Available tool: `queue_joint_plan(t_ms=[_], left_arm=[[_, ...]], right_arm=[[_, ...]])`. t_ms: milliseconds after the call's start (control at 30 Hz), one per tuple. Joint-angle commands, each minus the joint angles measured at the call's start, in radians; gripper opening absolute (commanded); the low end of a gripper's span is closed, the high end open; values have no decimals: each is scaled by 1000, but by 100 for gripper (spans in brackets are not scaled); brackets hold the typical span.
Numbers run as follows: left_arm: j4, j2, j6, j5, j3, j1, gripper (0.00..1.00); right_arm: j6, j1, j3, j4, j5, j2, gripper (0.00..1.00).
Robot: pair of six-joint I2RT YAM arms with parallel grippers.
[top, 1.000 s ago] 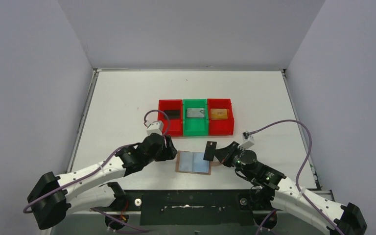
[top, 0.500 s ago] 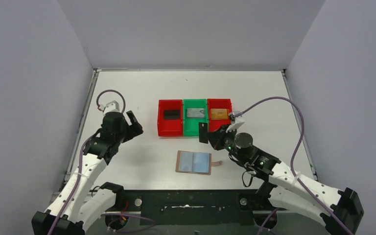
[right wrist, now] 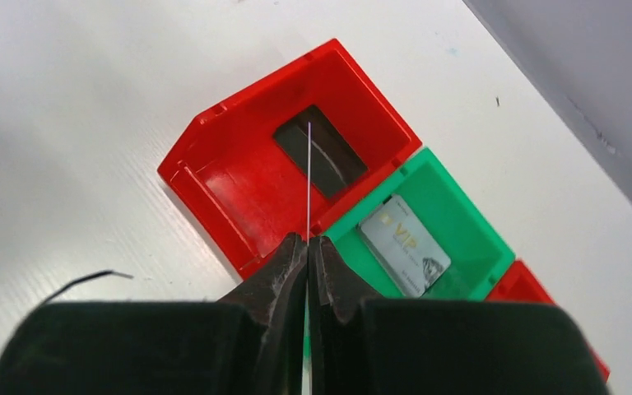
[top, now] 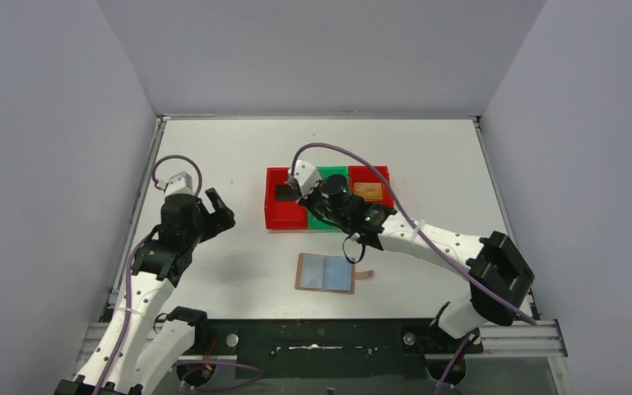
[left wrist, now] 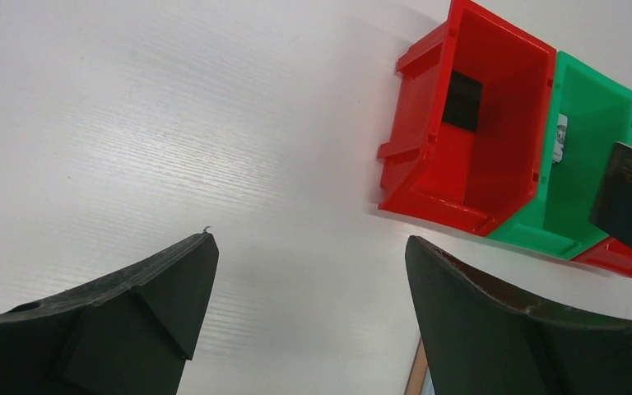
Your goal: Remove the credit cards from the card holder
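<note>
Top external view: the white worktop (top: 214, 148) is walled by grey panels at the back and both sides, with wide bare surface behind the bins and across the left half of the frame. The card holder (top: 326, 272) lies opened flat near the bottom edge of the worktop, pale blue pockets up, its strap tab (top: 365, 274) pointing right, well apart from both pincers.

The right pincer (right wrist: 307, 247) is pressed together on a black card (right wrist: 308, 181), seen edge-on as a thin line above the left-hand red bin (right wrist: 239, 189). Another black card (right wrist: 321, 152) lies flat in that bin. Beside it, the green bin (right wrist: 461, 218) holds a silver card (right wrist: 401, 245) printed "VIP" in gold; the smaller marks on it are too fine to read. The right-hand red bin (top: 370, 171) holds a gold-orange card (top: 368, 191).

The left pincer (left wrist: 311, 240) is spread wide and holds nothing, over bare worktop near the left edge of the frame. In the left wrist view the held card seems to carry a pale mark, too blurred to read.
</note>
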Motion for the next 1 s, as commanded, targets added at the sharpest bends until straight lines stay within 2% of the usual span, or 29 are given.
queue_joint_plan(t_ms=[0,167,533,967], left_arm=[[25,-33,23,-2,7,9,86],[16,-68,10,-34,6,9,86],[-22,-124,-36,-161,11,12,87],[-46,-183,-53,-224,19,19,87]], right_arm=[[-306,15,168,-57,-92,110,0],[-455,20,276,-90,-137,237,0],[-677,25,365,-99,-17,422,0],[-739,3,518,-96,80,629,0]])
